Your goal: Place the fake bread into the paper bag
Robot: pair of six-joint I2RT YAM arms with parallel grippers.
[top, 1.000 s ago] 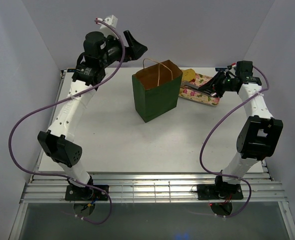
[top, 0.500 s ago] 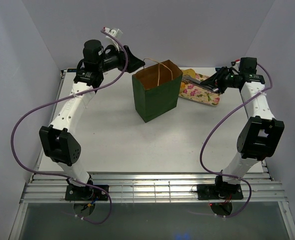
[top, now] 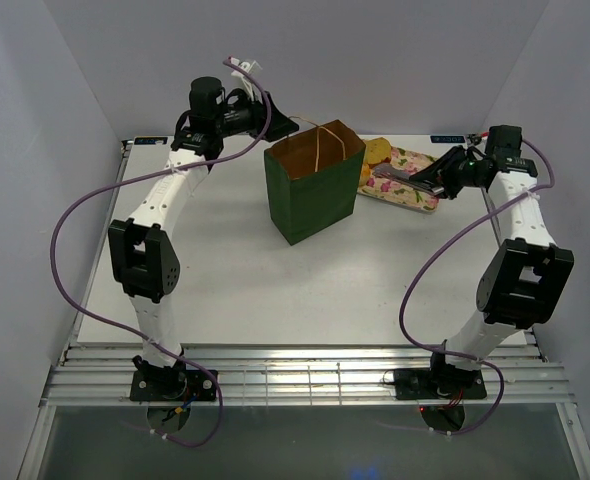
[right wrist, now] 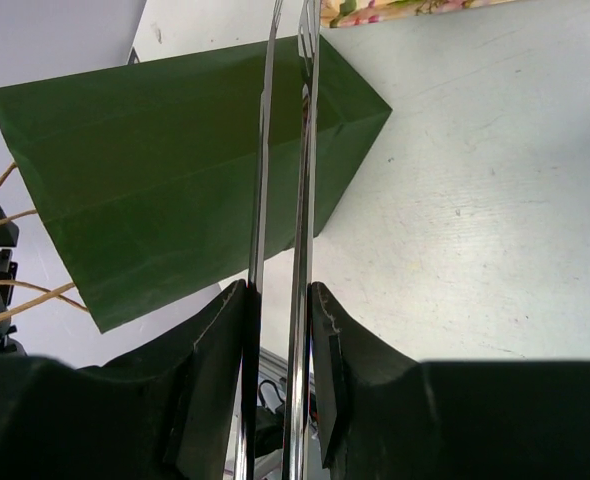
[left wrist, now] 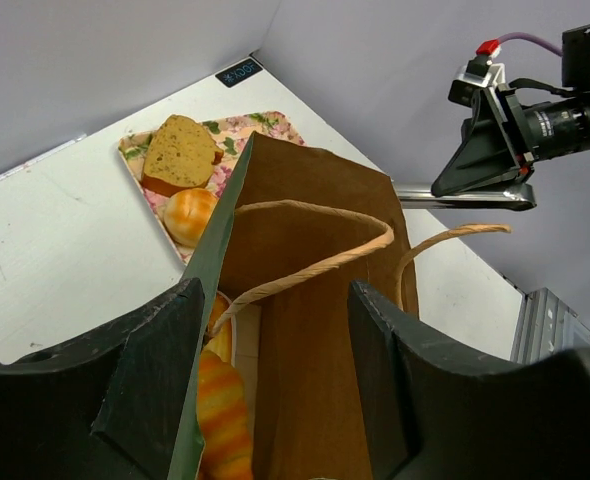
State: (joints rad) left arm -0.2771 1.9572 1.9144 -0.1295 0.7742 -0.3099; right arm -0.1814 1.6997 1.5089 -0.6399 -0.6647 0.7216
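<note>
The paper bag [top: 313, 190] stands upright mid-table, dark green outside and brown inside. My left gripper [top: 281, 125] is open at its back left rim. In the left wrist view its jaws [left wrist: 275, 400] hang over the bag's mouth [left wrist: 325, 300], near a loop handle [left wrist: 305, 268]. An orange striped bread piece [left wrist: 220, 410] shows low inside, by the green wall. A brown loaf piece [left wrist: 180, 152] and a round bun [left wrist: 190, 213] lie on the floral tray [left wrist: 265, 122]. My right gripper [top: 437, 178] is shut on metal tongs [top: 400, 175] held over the tray [top: 415, 198].
In the right wrist view the tong arms [right wrist: 305, 150] run from my fingers [right wrist: 285, 300] past the bag's green side [right wrist: 175, 180] to the tray's edge [right wrist: 405, 12]. White walls close in at the back and sides.
My left arm has swung right and forward, bringing its open gripper to the bag's back rim. My right gripper has shifted slightly right with the tongs, still over the tray.
</note>
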